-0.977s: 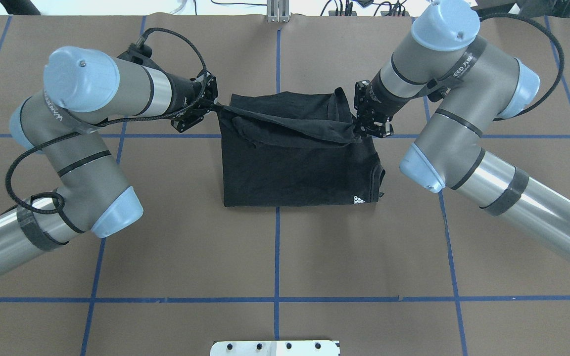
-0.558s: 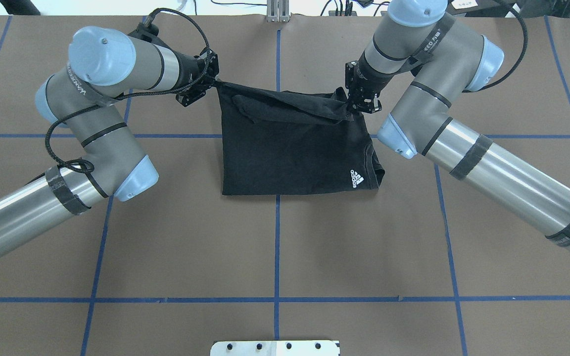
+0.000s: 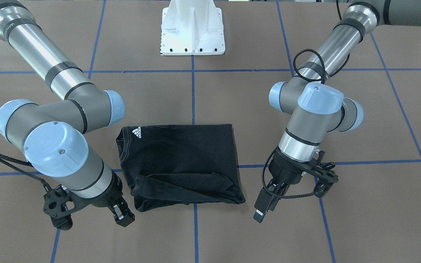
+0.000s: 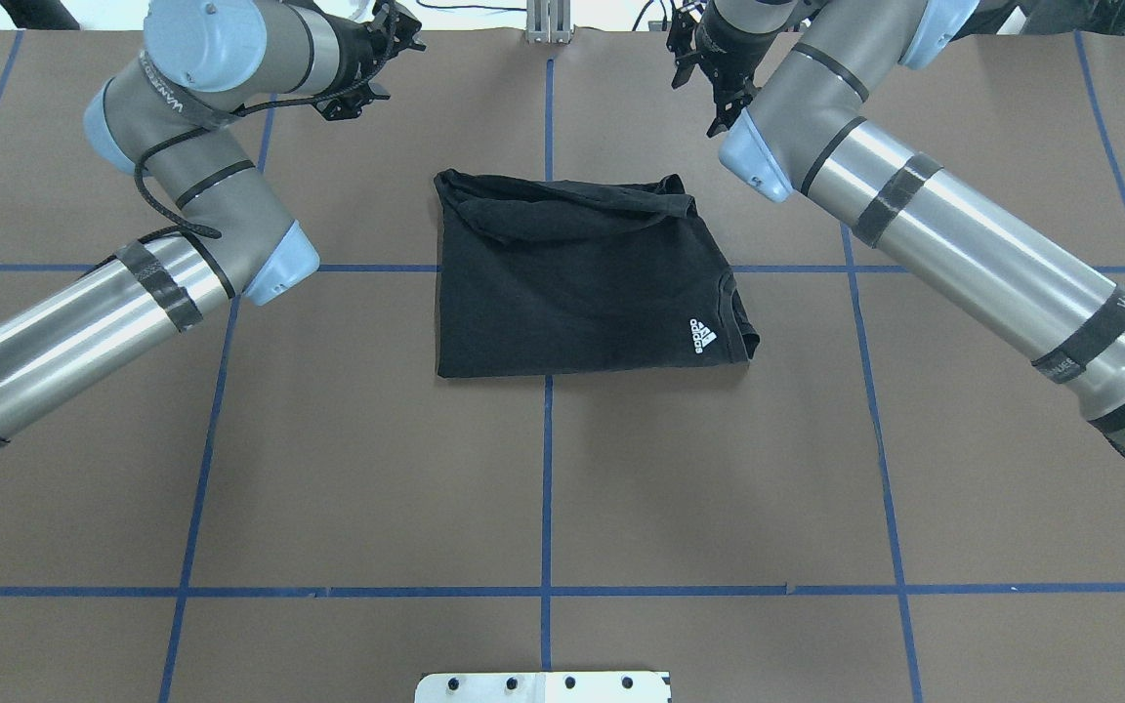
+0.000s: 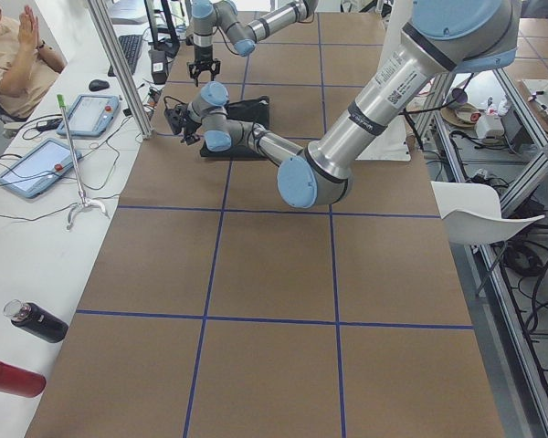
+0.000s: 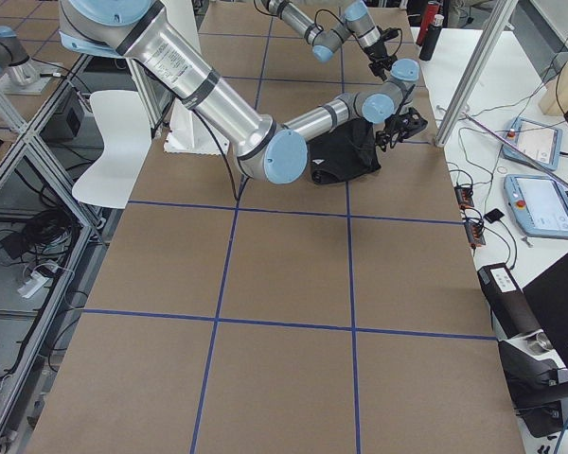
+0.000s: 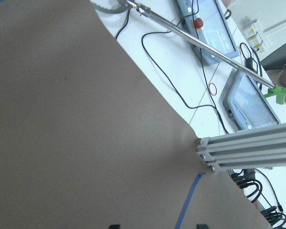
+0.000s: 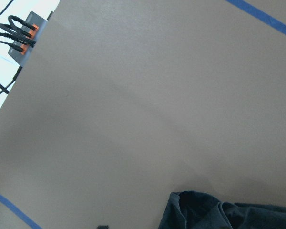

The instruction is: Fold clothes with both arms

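I hold my left gripper [image 3: 294, 195] and right gripper [image 3: 93, 218] wide open and empty, raised beyond the far edge of the shirt [image 3: 181, 157], so its fold can lie flat.

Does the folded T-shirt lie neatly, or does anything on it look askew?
The T-shirt is not neat. Its far edge, the one away from the robot, is bunched into thick wrinkles instead of lying flat, and the collar sticks out past the right side. Nothing else stands out.

A robotics lab: teach pendants [image 6: 541, 203], aluminium framing [image 7: 248, 150] and a tape-gridded table [image 4: 377, 469].
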`<state>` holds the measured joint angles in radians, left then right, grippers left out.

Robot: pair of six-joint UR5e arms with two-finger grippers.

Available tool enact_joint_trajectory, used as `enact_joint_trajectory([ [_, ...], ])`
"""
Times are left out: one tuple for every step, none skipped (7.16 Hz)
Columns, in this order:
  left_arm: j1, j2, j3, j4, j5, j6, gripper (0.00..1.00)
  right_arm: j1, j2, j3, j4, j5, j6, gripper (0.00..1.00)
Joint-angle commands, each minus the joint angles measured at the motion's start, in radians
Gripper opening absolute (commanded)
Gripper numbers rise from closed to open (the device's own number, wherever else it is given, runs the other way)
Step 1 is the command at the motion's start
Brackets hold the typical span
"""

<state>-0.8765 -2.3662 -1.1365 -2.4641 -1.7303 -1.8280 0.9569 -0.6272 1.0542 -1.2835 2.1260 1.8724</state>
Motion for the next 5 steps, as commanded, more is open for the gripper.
enact_joint_trajectory([
  [-0.028, 0.016, -0.038, 0.007, -0.081, 0.018, 0.99, 0.005, 0.0, 0.012, 0.003, 0.0, -0.028, 1.0],
  [-0.03, 0.068, -0.101, 0.005, -0.134, 0.022, 0.99, -0.012, -0.05, 0.089, 0.003, -0.01, -0.033, 1.0],
  [-0.033, 0.144, -0.196, 0.014, -0.141, 0.13, 0.99, -0.003, -0.102, 0.165, -0.003, -0.011, -0.1, 1.0],
  [-0.041, 0.25, -0.312, 0.033, -0.171, 0.335, 0.99, 0.028, -0.183, 0.232, -0.004, -0.009, -0.231, 1.0],
  [-0.067, 0.348, -0.381, 0.031, -0.226, 0.54, 0.99, 0.073, -0.278, 0.301, -0.005, 0.012, -0.431, 1.0],
])
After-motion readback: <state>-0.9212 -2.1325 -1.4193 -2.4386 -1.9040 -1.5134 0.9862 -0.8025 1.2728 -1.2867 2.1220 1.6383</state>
